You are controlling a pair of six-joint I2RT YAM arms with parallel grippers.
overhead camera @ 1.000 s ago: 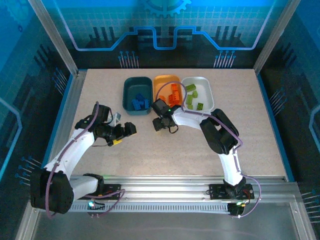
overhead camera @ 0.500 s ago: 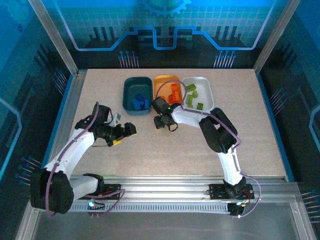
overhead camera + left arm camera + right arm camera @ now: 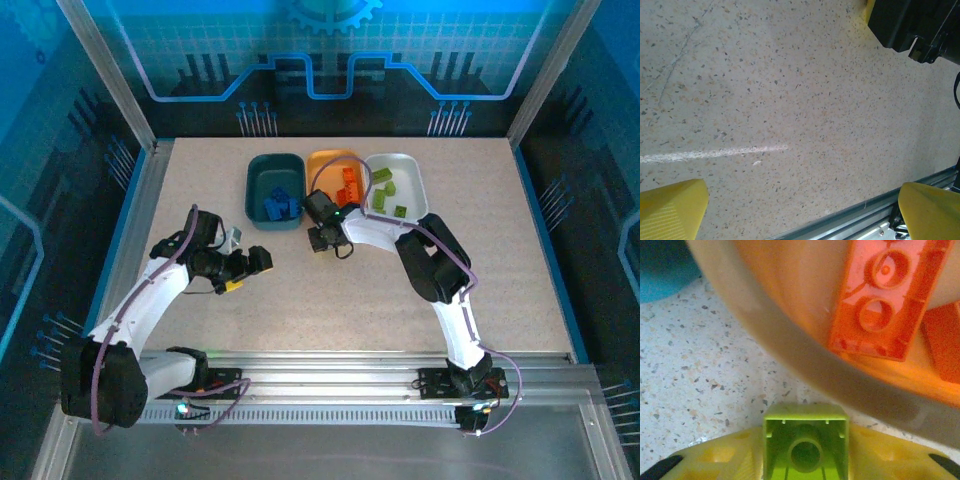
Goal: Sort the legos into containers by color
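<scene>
left claw [image 3: 258, 262] hangs spread wide over bare table [image 3: 790, 100], well left of the work, holding nothing. next along, the teal tub [image 3: 250, 190] holds blue bricks [image 3: 280, 207]. right claw [image 3: 323, 240] sits low at the near wall of the orange tub [image 3: 790, 355], pinching a lime brick [image 3: 805, 432], hollow side toward its camera. trouble i'd expect: the brick's home looks to be the white tub [image 3: 398, 157], furthest right, where other lime pieces [image 3: 385, 178] lie, and the orange tub stands partly in the way. travel low and brick or fingers could catch that wall and shove the tub; let go early and lime lands among orange bricks [image 3: 885, 300] — a mis-sort.
</scene>
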